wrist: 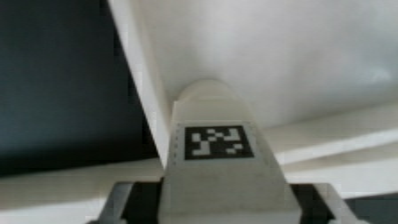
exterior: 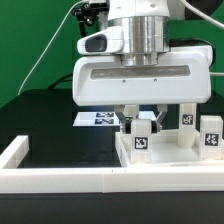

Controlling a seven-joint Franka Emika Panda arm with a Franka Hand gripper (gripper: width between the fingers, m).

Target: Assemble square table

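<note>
The arm stood low over the black worktop [exterior: 50, 125], its broad white wrist housing filling much of the exterior view. Beneath it the gripper [exterior: 139, 118] reached down onto a small white leg [exterior: 141, 133] that carried a black-and-white tag on its face. The two dark fingers sat on either side of the leg's top, closed on it, and the leg stood upright.

The leg was over the square table top [exterior: 150, 155], a white tray with a raised rim lying toward the exterior view's right, tight against the long low white wall [exterior: 60, 180] along the near edge of the worktop. Whether the leg's foot touched the tray floor I could not tell. Two more tagged legs [exterior: 186, 117] [exterior: 211, 135] stood upright at the tray's right side, near each other. Behind the gripper, the marker board [exterior: 97, 118] lay flat on the worktop.

From the wrist view, the held leg [wrist: 217, 140] rose up the middle with its tag plainly showing, the finger pads [wrist: 128, 203] pressed to its sides, and a white rim [wrist: 143, 70] lay beyond it.
</note>
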